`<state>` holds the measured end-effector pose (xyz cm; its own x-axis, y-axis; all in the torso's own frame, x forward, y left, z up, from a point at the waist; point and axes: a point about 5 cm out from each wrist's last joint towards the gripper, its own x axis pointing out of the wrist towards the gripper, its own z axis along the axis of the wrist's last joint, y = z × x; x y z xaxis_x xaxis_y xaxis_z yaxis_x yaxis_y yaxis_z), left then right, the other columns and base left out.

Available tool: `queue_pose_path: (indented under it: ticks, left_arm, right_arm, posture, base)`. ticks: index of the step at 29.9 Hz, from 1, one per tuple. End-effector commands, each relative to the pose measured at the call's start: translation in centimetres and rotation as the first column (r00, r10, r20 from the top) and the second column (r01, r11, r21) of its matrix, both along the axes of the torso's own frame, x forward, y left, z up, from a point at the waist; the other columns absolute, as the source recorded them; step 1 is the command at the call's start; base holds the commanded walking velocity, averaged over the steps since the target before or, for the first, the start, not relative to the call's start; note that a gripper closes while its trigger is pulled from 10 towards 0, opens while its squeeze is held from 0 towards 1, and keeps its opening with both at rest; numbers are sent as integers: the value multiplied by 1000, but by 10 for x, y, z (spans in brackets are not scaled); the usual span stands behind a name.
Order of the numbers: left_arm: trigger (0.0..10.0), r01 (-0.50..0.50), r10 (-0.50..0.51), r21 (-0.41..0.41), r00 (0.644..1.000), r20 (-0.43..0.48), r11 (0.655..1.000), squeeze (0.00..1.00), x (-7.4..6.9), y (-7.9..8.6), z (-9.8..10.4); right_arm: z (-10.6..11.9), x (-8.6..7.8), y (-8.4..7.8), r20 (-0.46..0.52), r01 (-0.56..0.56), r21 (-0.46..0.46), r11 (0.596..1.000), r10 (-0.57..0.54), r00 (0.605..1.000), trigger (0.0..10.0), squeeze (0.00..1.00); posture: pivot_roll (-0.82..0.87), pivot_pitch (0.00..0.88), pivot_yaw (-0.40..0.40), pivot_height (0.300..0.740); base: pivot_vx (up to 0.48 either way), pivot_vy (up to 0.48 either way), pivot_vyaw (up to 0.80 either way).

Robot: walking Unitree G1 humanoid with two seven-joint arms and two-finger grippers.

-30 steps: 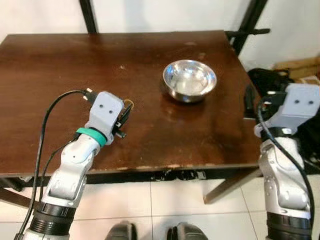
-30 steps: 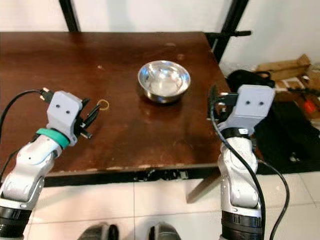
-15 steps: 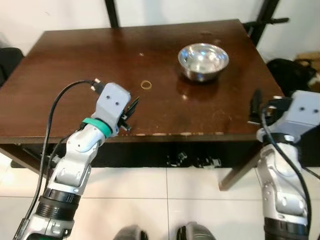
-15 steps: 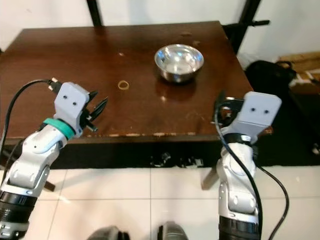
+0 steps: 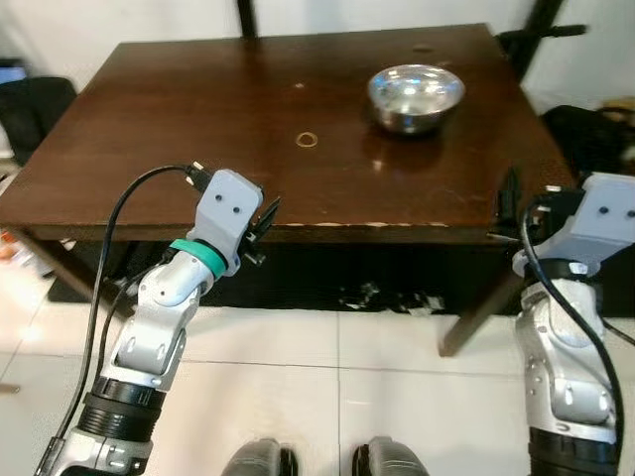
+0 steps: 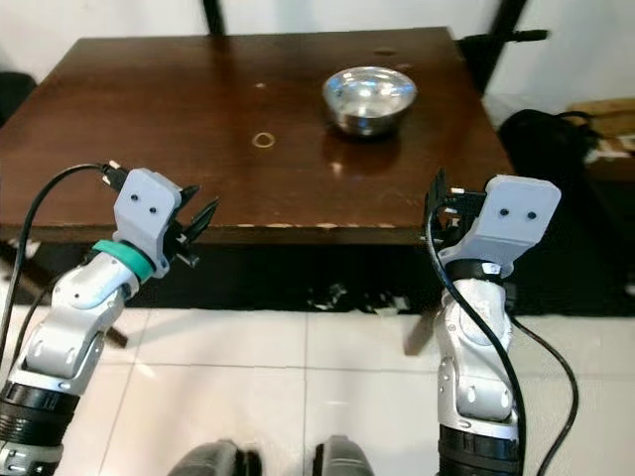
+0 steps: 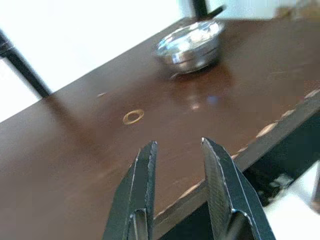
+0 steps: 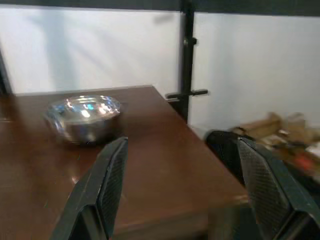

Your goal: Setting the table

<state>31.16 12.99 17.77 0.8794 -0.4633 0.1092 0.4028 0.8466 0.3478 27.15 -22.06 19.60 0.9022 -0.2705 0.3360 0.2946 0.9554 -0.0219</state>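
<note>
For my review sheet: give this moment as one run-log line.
steel bowl on table far right | small ring mid-table | left pincer open, empty, at near edge | right pincer open, empty, off right corner

Your two head views look forward and down from above the near edge of the desk, taking in its whole top, both arms and the tiled floor below. Both share the steel bowl toward the far right corner. Your left wrist view looks low across the near edge, along the left hand, toward that bowl. Your right wrist view looks along the right edge, with the same bowl at left, beyond its left finger.
</note>
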Motion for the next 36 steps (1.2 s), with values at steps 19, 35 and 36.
queue_pose_path:
  ticks: [19, 35, 36]
  left_arm:
    - [10000, -121, 118, -33, 990, -75, 992, 0, -14, 13, -40]
    - [10000, -258, 253, -14, 955, -152, 966, 0, -26, 35, -78]
    - [10000, -258, 253, -13, 956, -151, 966, 0, -26, 36, -78]
  right_arm:
    - [-28, 1, 8, -95, -40, -26, 999, 38, 995, 10000, 0]
    - [-71, -4, 14, -218, -86, -13, 996, 81, 973, 10000, 0]
    - [-71, -4, 13, -217, -83, -12, 996, 79, 973, 10000, 0]
  posture:
    - [-16, 0, 63, 740]
    - [-15, 0, 54, 740]
    - [-15, 0, 56, 740]
  base:
    - [-288, 0, 0]
    - [-280, 0, 0]
    - [-274, 0, 0]
